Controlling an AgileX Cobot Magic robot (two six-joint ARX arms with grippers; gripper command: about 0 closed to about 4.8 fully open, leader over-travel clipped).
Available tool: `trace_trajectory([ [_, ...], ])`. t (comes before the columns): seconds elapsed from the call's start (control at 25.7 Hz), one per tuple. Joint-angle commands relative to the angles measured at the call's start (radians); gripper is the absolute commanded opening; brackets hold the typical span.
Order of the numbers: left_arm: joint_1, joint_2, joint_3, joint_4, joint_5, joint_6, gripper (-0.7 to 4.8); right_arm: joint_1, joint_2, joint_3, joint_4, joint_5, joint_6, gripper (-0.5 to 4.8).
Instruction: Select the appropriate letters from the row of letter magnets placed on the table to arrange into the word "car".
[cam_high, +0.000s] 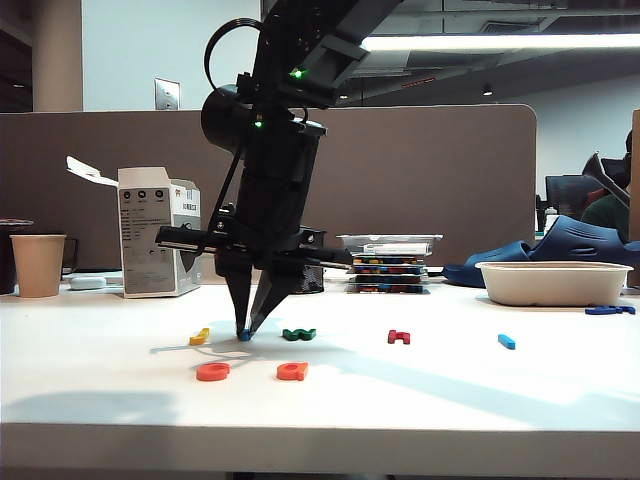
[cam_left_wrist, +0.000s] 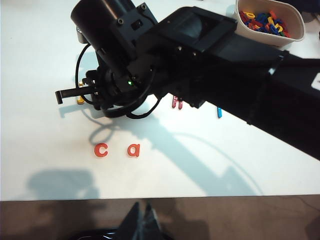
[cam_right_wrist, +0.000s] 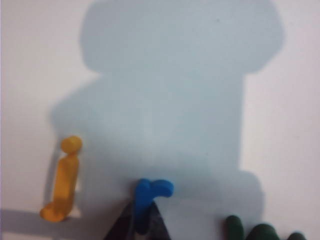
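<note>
The blue "r" (cam_right_wrist: 148, 200) lies flat on the table (cam_high: 420, 400), in the back row of letter magnets, and the right gripper (cam_high: 245, 330) stands directly over it. The two dark fingertips (cam_right_wrist: 122, 227) come together on the stem of this letter and pinch it, while its hook stays free beyond them. In the exterior view the gripper points down at a slant and only a small blue bit shows between the tips.

On the clock face of the exterior view, with the blue "r" in the middle, the yellow letter (cam_high: 200, 336) lies at about 9 o'clock, near it, and the green letter (cam_high: 299, 334) at about 3 o'clock, also near. Further along 3 o'clock are the dark red letter (cam_high: 399, 337) and then the straight blue bar (cam_high: 507, 341), well apart from the gripper.

Toward the front edge, at about 7 o'clock, lies the orange-red "c" (cam_high: 212, 371), and at about 5 o'clock the orange-red "a" (cam_high: 292, 371). These two sit side by side, apart from each other, and read "ca" in the left wrist view.

The left gripper (cam_left_wrist: 141, 222) hangs beyond the front edge of the table, away from all letters, with its fingers pressed together.

At the back of the table stand a paper cup (cam_high: 38, 264), a white box (cam_high: 158, 244) and a white tray (cam_high: 553, 283).
</note>
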Motion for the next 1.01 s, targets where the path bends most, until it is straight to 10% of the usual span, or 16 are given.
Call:
trace_trajectory([
  [0.04,0.0,-0.002,0.004,0.002,-0.008,0.001,-0.05,0.002,0.007,0.0,-0.011,0.008,-0.001,-0.09],
  [1.01,0.0,-0.002,0.004,0.002,-0.008,0.001,-0.05,0.034,-0.187,0.001,-0.215,0.138,0.098,-0.08],
])
